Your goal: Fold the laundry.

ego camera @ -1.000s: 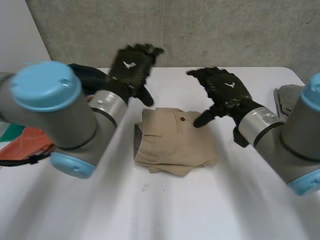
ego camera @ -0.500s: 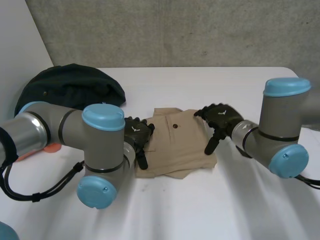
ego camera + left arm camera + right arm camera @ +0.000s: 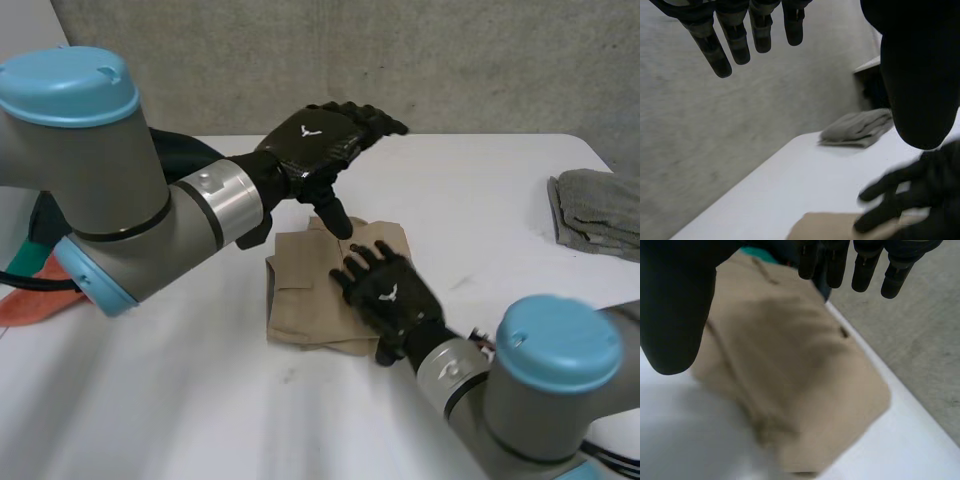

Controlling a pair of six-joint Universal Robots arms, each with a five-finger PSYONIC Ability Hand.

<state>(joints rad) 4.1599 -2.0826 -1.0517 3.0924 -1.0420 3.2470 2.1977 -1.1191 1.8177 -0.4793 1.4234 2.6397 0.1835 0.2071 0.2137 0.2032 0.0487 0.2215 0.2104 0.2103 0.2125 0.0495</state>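
Tan folded garment (image 3: 300, 300) flat on the white worktop (image 3: 170, 420), about mid-surface, between the two arms. Rough rectangle, layered edges showing along the near side.

Over its far edge: left hand (image 3: 322, 140), raised clear of the cloth. Fingers (image 3: 720, 45) straight and slightly spread in the left wrist view, thumb (image 3: 920, 75) well apart from them, nothing held. In the head view, thumb angled down toward the cloth.

Over its near right part: right hand (image 3: 392, 298), palm down, low. Fingers (image 3: 865, 267) straight and fanned, nothing pinched. Contact with the cloth: cannot tell. In the right wrist view, folded garment (image 3: 805, 370) under the palm, spreading out past the fingertips. Same right hand (image 3: 912, 195) also caught in the left wrist view, fingers splayed, right beside the tan cloth (image 3: 825, 227).

Grey folded towel (image 3: 600, 205) at the worktop's right end, well apart from the folded garment; seen again beyond the left hand's fingertips (image 3: 857, 127). Dark cloth heap (image 3: 190, 150) behind the left arm. Orange cloth (image 3: 15, 305) at the left side, near that arm's elbow. Rough grey wall (image 3: 480, 60) behind the worktop.
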